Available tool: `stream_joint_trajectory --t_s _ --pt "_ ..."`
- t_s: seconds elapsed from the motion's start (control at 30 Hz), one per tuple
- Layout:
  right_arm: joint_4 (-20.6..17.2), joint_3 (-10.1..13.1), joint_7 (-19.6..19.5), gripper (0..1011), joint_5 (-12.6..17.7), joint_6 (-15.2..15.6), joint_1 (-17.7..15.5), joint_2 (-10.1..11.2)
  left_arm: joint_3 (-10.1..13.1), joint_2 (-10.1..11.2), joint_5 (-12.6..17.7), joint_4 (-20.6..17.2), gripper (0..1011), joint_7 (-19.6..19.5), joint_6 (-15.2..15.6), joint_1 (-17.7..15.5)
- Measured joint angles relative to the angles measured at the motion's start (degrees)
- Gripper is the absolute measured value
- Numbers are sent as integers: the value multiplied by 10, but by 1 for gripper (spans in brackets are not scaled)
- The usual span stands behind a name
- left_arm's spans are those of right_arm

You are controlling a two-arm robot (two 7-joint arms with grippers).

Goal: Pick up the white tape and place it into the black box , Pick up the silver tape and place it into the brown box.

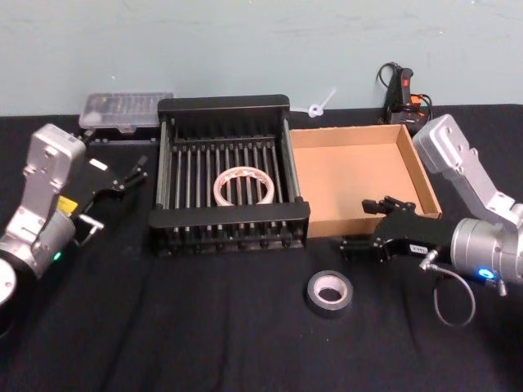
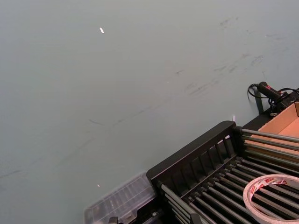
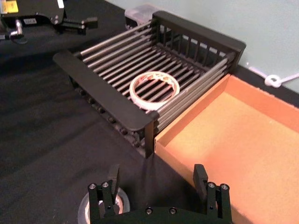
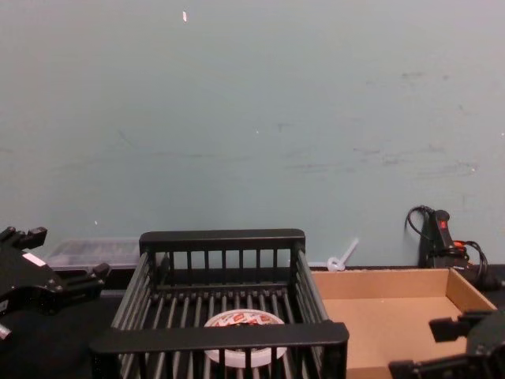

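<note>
The head view looks forward and down from above onto the bench [image 1: 163, 327], taking in the black box [image 1: 229, 230] and the brown box [image 1: 413, 175] side by side, with an arm at each edge; the chest view sits lower, facing straight across the bench toward the wall [image 4: 252, 118], seeing the same two boxes from the side; the left wrist view looks past the black box's far corner, tilted, mostly onto that wall; the right wrist view looks steeply down from close range over the right gripper [image 3: 156, 175] at both boxes; all four views share the black box with the white tape [image 1: 244, 186] lying inside.
</note>
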Motion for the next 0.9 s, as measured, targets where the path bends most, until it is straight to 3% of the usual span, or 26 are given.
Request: stream_joint_trajectory --t_s 0.47,0.9 --pt "-2 -24 1 1002 13 20 0 22 0 0 0 0 1002 0 0 0" --pt "33 -56 5 1002 19 37 25 16 0 0 0 0 1001 0 0 0"
